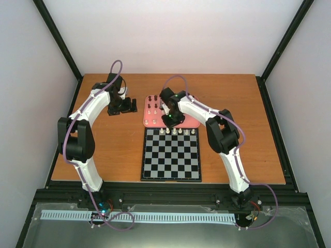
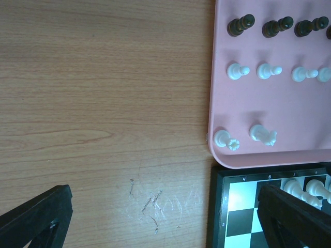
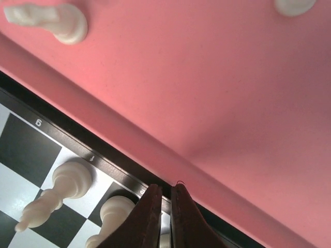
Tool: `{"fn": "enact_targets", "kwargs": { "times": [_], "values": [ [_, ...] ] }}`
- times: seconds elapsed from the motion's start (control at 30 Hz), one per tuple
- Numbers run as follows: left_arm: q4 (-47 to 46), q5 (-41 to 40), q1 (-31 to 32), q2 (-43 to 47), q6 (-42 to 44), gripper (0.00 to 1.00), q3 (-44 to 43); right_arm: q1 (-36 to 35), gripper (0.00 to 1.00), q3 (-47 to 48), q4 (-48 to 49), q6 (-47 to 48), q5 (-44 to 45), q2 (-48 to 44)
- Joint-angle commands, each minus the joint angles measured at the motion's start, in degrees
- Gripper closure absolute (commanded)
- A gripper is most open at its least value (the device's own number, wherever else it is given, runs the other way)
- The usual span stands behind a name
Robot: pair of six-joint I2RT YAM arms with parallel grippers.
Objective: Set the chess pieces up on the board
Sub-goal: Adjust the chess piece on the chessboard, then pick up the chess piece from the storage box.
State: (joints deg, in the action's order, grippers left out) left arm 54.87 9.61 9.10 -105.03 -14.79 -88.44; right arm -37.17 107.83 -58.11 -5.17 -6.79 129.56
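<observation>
Your right gripper (image 3: 165,191) had its fingers pinched together with nothing visible between them, poised over the far edge of the board (image 1: 170,160) where the pink tray (image 3: 217,77) butted against it. A few cream chess pieces (image 1: 175,132) stood along that edge. Your left gripper (image 2: 165,199) hung spread wide over the tabletop (image 2: 103,103) just beside the tray's left edge, with more cream and dark pieces standing in rows on the tray
</observation>
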Motion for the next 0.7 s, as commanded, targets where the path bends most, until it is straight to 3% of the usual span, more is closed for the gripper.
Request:
{"fn": "enact_targets", "kwargs": {
  "times": [0.0, 0.17, 0.33, 0.4, 0.67],
  "values": [
    [-0.6, 0.2, -0.1, 0.4, -0.4, 0.0, -0.8, -0.2, 0.91, 4.3, -0.3, -0.5, 2.9, -1.7],
    [-0.5, 0.1, -0.1, 0.3, -0.5, 0.0, -1.2, -0.3, 0.89, 9.7, -1.3, -0.7, 2.1, -0.4],
    [-0.5, 0.0, 0.0, 0.2, -0.4, 0.0, -1.2, -0.3, 0.65, 15.7, -1.6, -0.3, -1.6, 2.1],
    [-0.4, -0.2, 0.0, 0.4, -0.4, 0.0, -1.2, -0.3, 0.6, 17.9, -2.0, -0.3, -3.1, 3.6],
    [0.5, -3.3, -2.1, 1.0, -3.8, 0.0, -0.3, -1.7, 0.58, 21.9, -2.5, 0.4, -7.4, 7.6]
  ]
}}
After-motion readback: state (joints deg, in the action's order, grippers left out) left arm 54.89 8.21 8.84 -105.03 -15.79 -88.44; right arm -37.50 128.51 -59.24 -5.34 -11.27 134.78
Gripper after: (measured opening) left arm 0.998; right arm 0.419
